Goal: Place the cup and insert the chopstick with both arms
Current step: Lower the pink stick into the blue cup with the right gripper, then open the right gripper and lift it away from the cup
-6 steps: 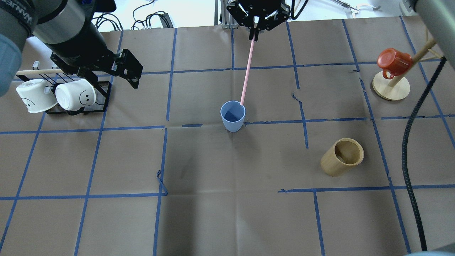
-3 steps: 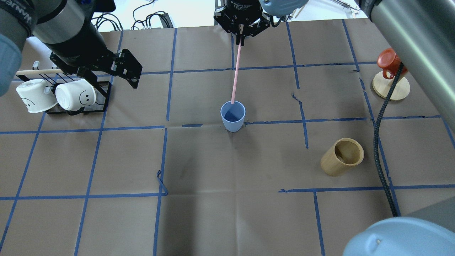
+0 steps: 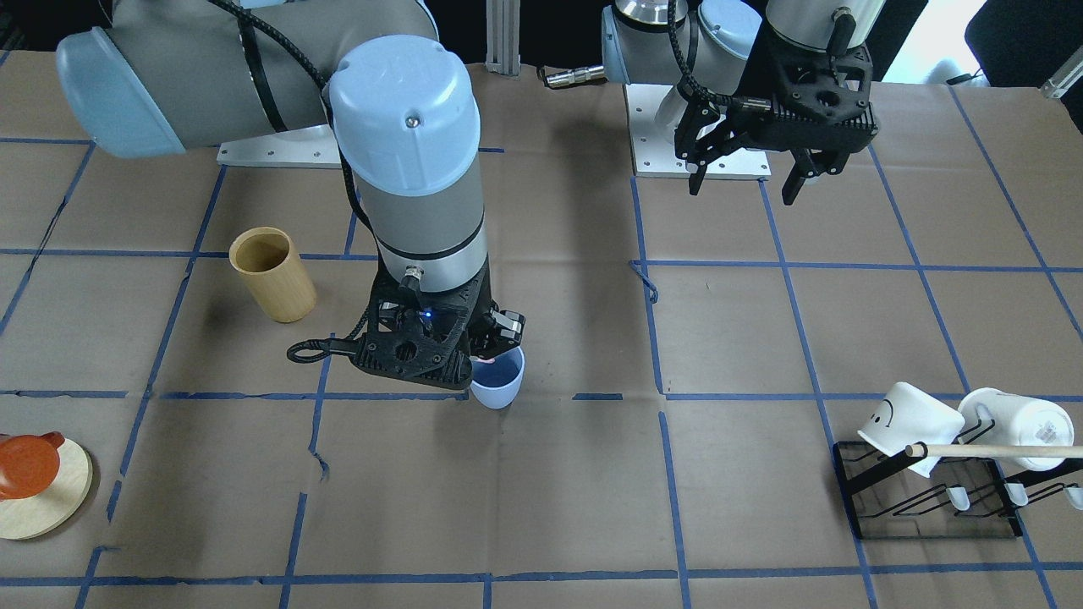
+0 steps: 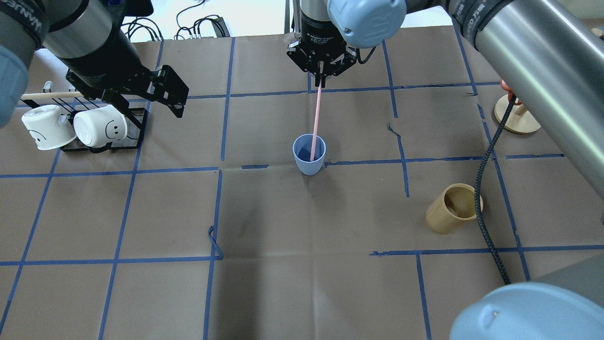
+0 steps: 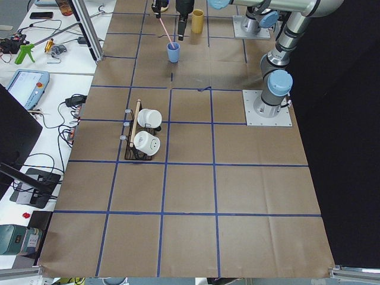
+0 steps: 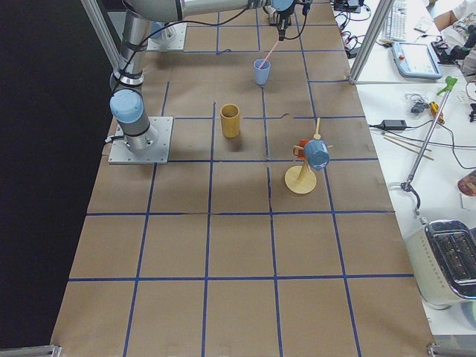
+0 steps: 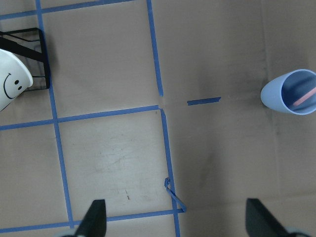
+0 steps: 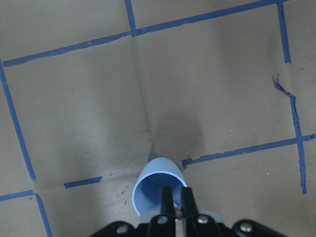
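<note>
The light-blue cup point(image 4: 309, 154) stands upright on the brown paper at the table's middle; it also shows in the front-facing view point(image 3: 499, 382), the left wrist view point(image 7: 291, 93) and the right wrist view point(image 8: 157, 191). My right gripper point(image 4: 321, 74) is shut on the top of the pale-pink chopstick point(image 4: 315, 118), straight above the cup. The stick's lower end is inside the cup. My left gripper point(image 3: 744, 182) is open and empty, held high near the mug rack, far from the cup.
A tan wooden cup point(image 4: 454, 208) stands right of the blue cup. A black rack point(image 4: 101, 137) with two white mugs and a wooden dowel is at the left. A round wooden stand point(image 4: 517, 119) with a red mug is at the far right.
My right gripper has come down and toward the cup with the chopstick. The stick's tip went from the cup's rim into the cup. The left arm has not moved.
</note>
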`<state>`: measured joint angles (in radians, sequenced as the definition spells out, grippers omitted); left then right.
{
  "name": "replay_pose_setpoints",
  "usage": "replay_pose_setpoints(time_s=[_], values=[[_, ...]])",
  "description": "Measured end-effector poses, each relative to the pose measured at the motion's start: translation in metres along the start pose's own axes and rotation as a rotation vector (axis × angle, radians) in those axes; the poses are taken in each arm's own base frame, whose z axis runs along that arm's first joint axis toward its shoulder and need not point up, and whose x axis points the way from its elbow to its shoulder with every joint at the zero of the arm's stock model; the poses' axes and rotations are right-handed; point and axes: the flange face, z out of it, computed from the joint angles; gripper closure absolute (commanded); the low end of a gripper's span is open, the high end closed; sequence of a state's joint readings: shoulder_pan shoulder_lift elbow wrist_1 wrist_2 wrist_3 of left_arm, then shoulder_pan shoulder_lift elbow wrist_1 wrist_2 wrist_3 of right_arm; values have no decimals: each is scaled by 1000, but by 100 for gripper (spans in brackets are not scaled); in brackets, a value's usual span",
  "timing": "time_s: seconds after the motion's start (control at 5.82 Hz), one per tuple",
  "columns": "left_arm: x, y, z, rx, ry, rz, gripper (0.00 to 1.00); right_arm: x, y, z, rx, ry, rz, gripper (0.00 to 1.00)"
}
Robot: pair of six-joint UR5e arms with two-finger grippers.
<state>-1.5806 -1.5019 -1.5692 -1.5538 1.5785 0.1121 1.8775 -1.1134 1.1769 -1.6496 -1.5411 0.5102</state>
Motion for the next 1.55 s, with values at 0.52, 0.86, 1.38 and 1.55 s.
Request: replay_pose_setpoints(time_s=[0.52,0.86,1.38,1.55], values=[[0,0,0,1,0,-6,1,-11,0,26,-29,10,-28,0],[0,0,0,1,0,-7,1,-13,-4,17,5,-21,-55,0],[0,0,0,1,1,-8,1,68,-20,-62,3,-12,-106,0],[0,1,0,0,1,-8,1,128,-20,-95,-26,4,-137,0]])
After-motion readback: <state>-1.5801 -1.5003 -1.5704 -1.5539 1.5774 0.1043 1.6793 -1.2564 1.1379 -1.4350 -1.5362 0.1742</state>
